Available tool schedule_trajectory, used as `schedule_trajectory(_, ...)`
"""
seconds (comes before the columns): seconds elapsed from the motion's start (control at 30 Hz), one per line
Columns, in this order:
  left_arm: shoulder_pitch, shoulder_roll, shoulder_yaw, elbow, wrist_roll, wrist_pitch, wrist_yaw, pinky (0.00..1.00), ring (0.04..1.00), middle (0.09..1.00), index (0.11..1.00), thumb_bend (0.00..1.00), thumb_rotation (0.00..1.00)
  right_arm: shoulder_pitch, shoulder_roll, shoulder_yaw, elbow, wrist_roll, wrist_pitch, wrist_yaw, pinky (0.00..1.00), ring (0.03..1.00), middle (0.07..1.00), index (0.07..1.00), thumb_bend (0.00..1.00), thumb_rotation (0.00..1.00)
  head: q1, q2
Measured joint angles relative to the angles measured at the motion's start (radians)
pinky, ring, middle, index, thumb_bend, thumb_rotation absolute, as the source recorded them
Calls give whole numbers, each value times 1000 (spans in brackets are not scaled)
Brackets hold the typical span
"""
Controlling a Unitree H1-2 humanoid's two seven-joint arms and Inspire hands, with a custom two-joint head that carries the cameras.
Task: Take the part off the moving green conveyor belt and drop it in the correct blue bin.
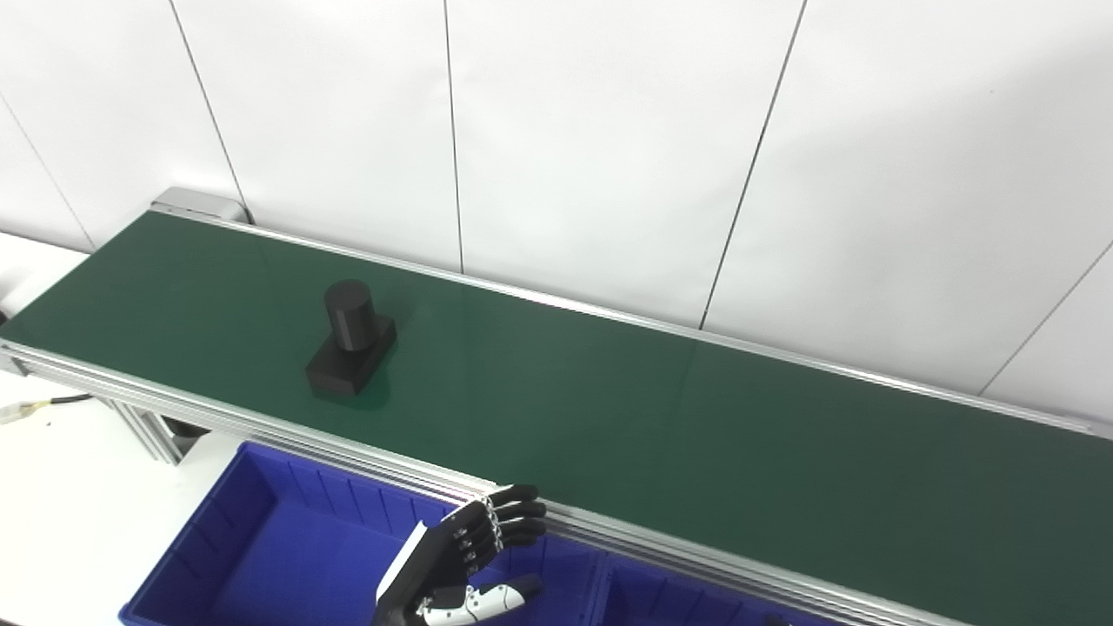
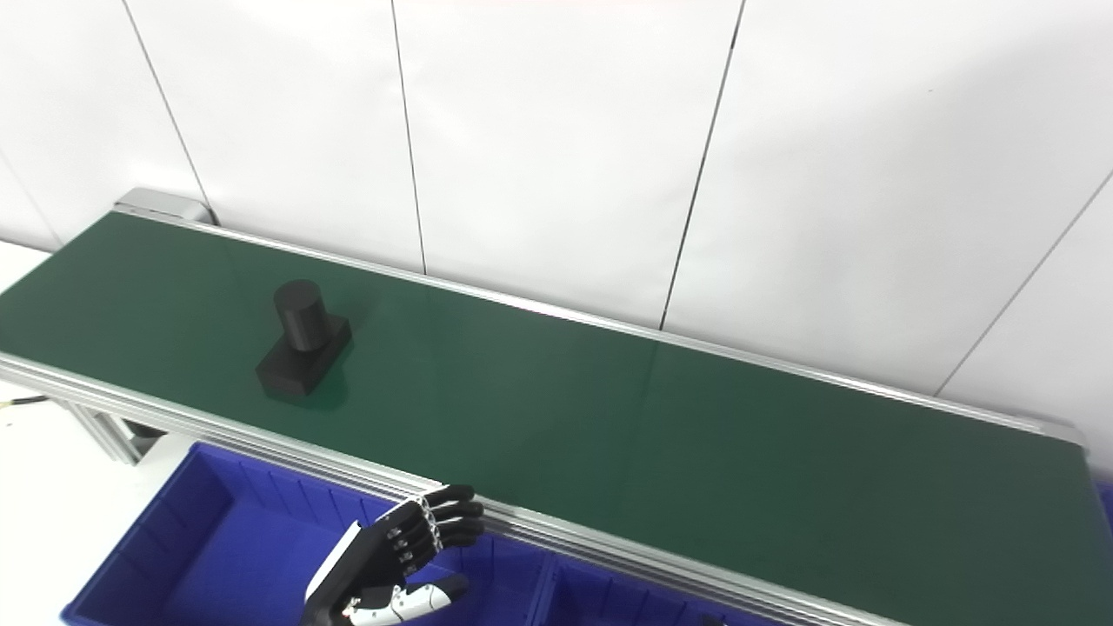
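So, near to far:
left hand: empty, fingers spread loose, hovering over the left blue bin at the near edge
right hand: not in view
second blue bin: just right of the first
part: black, sitting far left on the green conveyor belt, well away from the hand
step: waiting/pre-reach, I'd say
next: reach over the near rail and time the grab

Both cameras sit high and side by side, looking down and forward at the green belt from its near side. The white wall stands behind the belt. The right eye view sees more of the belt's right end.
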State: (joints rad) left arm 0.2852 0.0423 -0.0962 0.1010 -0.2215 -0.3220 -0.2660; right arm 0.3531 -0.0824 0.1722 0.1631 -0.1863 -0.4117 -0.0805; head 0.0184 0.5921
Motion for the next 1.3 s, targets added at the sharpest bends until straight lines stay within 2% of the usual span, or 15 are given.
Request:
schedule_trajectory(0.27, -1, 19, 1, -9, -20, 21, -18, 746, 726, 762, 781, 518, 0, -2, 9, 1, -8, -32, 0, 0, 612, 718, 809, 850, 730, 0, -67, 29)
schedule_trajectory(0.5, -1, 19, 2, -13, -31, 31, -25, 748, 725, 761, 782, 520, 0, -44, -27, 2, -55, -40, 24, 51, 645, 751, 825, 873, 703, 0, -67, 35)
schedule_trajectory(0.6, 1, 19, 2, -12, -31, 32, -26, 751, 725, 759, 780, 534, 0, -102, -46, -1, -101, -36, 44, 78, 669, 763, 831, 877, 701, 0, -61, 41)
schedule_trajectory(0.83, 16, 12, 0, -30, -31, 35, -25, 743, 720, 754, 776, 547, 0, -244, -80, -2, -219, -17, 170, 168, 734, 794, 849, 895, 692, 22, -37, 35)
schedule_trajectory(0.93, 15, 11, 0, -20, -29, 31, -25, 735, 718, 751, 772, 556, 0, -307, -95, -3, -255, -15, 219, 200, 708, 782, 846, 898, 700, 18, -31, 32)
schedule_trajectory(1.17, 15, -6, -2, -8, -17, 31, -22, 729, 713, 751, 765, 552, 0, -464, -97, 14, -305, -41, 331, 259, 694, 780, 858, 908, 708, 120, -26, 26)
schedule_trajectory(1.3, 11, -16, -3, -8, -12, 31, -19, 739, 722, 755, 767, 552, 0, -558, -96, 39, -301, -78, 360, 276, 674, 775, 858, 911, 711, 167, -23, 29)
